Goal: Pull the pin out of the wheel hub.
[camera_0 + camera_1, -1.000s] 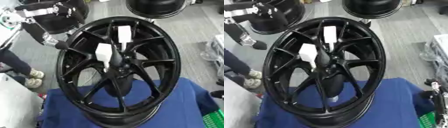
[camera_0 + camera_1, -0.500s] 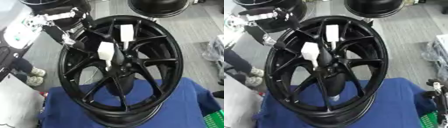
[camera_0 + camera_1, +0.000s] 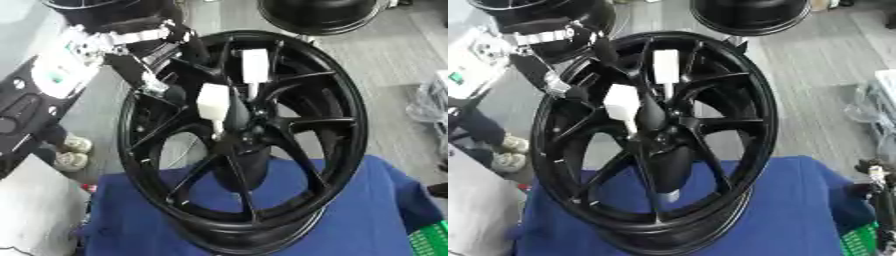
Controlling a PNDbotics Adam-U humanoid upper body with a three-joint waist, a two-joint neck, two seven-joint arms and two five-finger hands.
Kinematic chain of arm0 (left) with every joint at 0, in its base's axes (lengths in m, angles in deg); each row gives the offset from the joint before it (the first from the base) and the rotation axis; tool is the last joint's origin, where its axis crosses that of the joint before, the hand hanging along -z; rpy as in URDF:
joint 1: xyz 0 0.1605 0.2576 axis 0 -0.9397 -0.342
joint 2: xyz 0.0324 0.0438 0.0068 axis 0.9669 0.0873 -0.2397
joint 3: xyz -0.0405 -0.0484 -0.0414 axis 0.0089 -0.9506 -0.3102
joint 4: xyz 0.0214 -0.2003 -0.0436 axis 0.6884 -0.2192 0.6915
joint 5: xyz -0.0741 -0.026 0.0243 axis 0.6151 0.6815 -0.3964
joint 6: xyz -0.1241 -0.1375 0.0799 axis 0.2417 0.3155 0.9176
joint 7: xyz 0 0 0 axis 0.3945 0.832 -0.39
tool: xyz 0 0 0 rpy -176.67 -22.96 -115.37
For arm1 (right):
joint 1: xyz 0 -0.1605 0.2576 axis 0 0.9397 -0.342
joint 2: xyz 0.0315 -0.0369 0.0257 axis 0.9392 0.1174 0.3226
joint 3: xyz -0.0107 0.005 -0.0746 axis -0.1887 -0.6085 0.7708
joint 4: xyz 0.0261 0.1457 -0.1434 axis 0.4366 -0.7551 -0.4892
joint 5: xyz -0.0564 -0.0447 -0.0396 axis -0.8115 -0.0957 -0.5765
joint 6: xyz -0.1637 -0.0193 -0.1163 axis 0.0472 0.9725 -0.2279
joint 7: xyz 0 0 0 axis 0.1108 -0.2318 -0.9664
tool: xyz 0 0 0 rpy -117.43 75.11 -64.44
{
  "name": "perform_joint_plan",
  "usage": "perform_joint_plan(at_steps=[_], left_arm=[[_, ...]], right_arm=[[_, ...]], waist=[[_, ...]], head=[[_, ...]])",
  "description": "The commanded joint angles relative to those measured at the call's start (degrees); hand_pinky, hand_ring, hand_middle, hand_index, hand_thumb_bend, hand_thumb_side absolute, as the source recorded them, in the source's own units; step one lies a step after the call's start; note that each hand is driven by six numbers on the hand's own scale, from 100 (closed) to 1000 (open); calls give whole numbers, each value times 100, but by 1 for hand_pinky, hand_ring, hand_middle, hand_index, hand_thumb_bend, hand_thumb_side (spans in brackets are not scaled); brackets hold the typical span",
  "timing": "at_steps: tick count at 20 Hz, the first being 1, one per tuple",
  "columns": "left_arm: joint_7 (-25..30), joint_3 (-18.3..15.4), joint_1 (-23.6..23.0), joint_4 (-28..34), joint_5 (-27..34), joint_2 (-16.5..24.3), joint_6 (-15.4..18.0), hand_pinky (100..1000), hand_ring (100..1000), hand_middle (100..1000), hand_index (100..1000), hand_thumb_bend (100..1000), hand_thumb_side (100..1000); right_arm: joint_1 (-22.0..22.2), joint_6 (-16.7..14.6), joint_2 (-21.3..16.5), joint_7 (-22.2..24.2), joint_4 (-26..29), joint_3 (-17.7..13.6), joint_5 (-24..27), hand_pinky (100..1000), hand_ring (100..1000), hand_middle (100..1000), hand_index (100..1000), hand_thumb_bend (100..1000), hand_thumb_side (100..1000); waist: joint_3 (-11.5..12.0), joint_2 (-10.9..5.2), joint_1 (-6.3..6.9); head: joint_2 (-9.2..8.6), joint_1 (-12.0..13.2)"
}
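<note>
A big black wheel hub (image 3: 348,125) stands tilted on a blue cloth (image 3: 367,215). Two white-handled pins stick out near its centre, one (image 3: 213,102) just left of the middle and one (image 3: 254,65) higher up between the spokes. My left hand (image 3: 144,52) comes in from the upper left and hovers over the hub's upper left rim. Its fingers (image 3: 147,82) are bent and spread, the nearest tip a short way left of the lower pin and holding nothing. Only part of my right hand (image 3: 874,181) shows at the lower right edge.
More black wheels (image 3: 319,12) stand on the grey floor behind. A green crate (image 3: 430,242) sits at the lower right corner. A pale surface (image 3: 31,210) lies at the lower left, with shoes (image 3: 70,152) on the floor beyond it.
My left hand has come in from the upper left and now reaches over the hub's upper left rim, closer to the pins. Hub and pins have not moved.
</note>
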Motion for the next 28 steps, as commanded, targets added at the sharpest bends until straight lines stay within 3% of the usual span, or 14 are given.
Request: perform_joint_plan(at_steps=[1, 11, 28], left_arm=[[1490, 47, 133, 100, 49, 68, 1475, 713, 640, 688, 800, 603, 613], [1490, 243, 112, 254, 55, -9, 1384, 707, 628, 677, 794, 604, 619], [1490, 278, 69, 84, -209, -219, 1400, 682, 588, 628, 757, 586, 609]], right_arm=[[-34, -7, -84, 23, 103, 13, -40, 573, 505, 732, 780, 100, 926], [-48, -6, -85, 41, 97, 24, -47, 573, 505, 732, 780, 100, 928], [-83, -9, -85, 63, 117, 36, -44, 572, 506, 732, 780, 100, 926]], waist=[[-9, -102, -23], [-27, -103, -11], [-58, -80, 9]], head=[[12, 28], [22, 57], [31, 73]])
